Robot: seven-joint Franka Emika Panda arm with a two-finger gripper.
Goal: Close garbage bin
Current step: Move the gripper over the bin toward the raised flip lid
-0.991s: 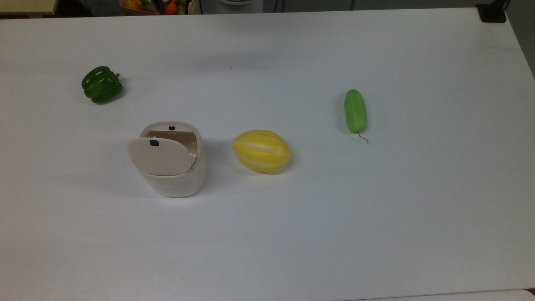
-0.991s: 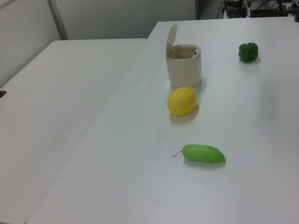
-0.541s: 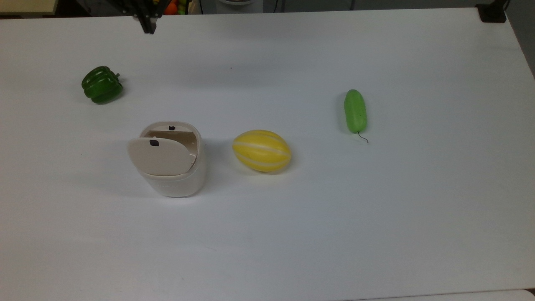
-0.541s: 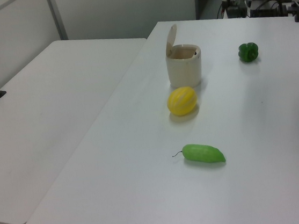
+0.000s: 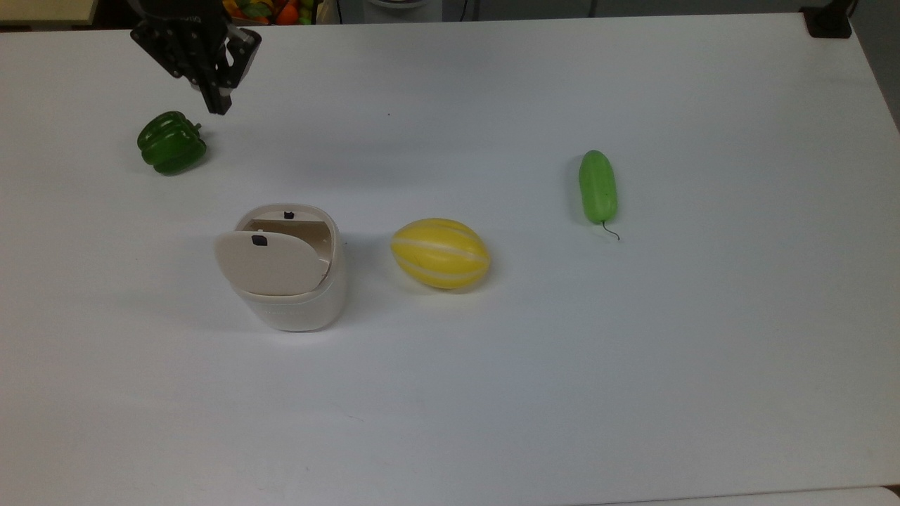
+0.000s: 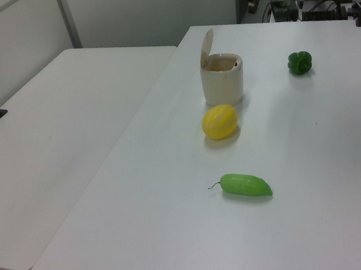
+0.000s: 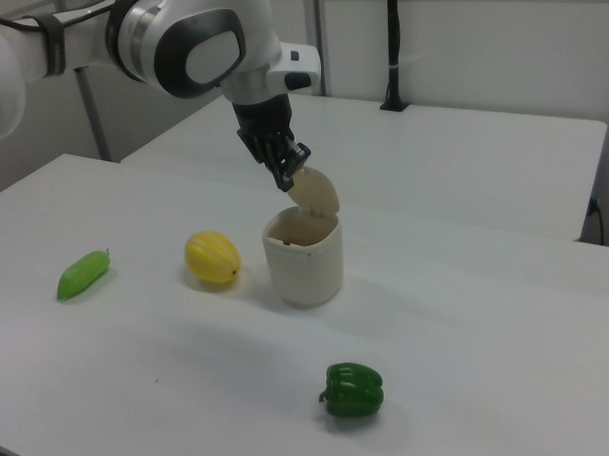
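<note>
My gripper (image 5: 216, 105), fingers narrow and empty, has just entered over the table's far edge; the garbage bin (image 5: 294, 299) lid (image 5: 267, 263) remains raised, approach under way.

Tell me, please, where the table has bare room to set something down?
The table is bare across the top view's whole bottom strip and right of the cucumber. Things cluster where the garbage bin, melon and pepper sit.
</note>
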